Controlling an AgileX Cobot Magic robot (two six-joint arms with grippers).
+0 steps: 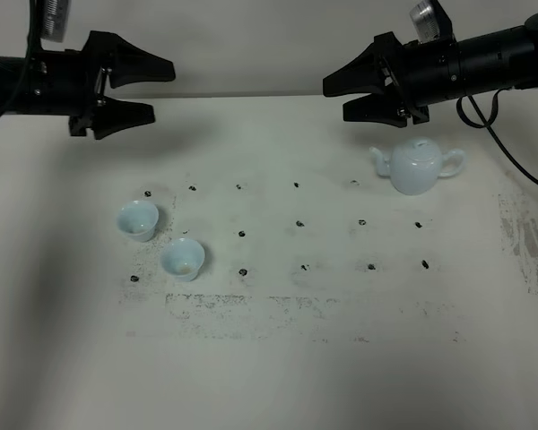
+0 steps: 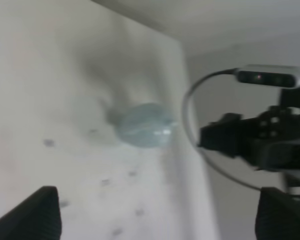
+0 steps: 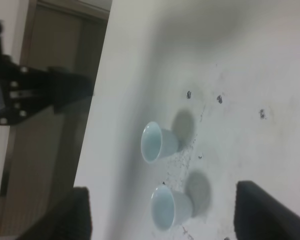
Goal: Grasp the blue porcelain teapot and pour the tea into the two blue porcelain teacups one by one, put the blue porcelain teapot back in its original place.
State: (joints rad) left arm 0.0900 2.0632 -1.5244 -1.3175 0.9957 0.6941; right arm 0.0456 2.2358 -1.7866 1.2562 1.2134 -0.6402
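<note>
The blue porcelain teapot (image 1: 419,167) stands upright on the white table at the back right, lid on, spout pointing left. In the left wrist view the teapot (image 2: 142,125) is a blur. Two blue porcelain teacups (image 1: 138,219) (image 1: 183,259) stand upright at the left, close together; the right wrist view shows both cups (image 3: 157,142) (image 3: 170,207). My right gripper (image 1: 334,100) hovers open just behind and left of the teapot, above it and not touching. My left gripper (image 1: 161,91) hangs open at the back left, well behind the cups, holding nothing.
Small black marks in a grid (image 1: 299,224) dot the table's middle, with scuffed patches toward the front (image 1: 251,305) and right edge (image 1: 520,242). A black cable (image 1: 511,152) loops from the right arm beside the teapot. A wall runs behind the table.
</note>
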